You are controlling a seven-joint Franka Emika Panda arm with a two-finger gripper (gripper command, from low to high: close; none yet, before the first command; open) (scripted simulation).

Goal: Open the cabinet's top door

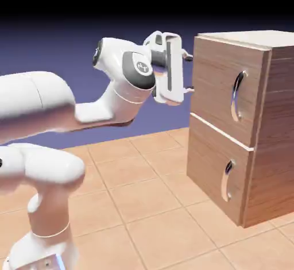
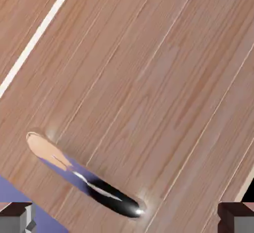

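Tiled floor (image 1: 146,205), cabinet (image 1: 229,96) cut off right

White Franka arm comes in from ext. view's left, forearm approx. level, wrist bent up w/ hand (image 1: 167,68) at its end; gripper (image 1: 188,73) open, fingers (image 1: 188,58) wide apart, one above the other, pointing to ext. view's right, nothing btwn them

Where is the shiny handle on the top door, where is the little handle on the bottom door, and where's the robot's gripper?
Top door's handle (image 2: 94,184): hand view, middle of its curved bar.
Bottom door's handle (image 1: 225,181): exterior view, middle of its bar.
Gripper (image 1: 188,73): exterior view, between its fingertips.
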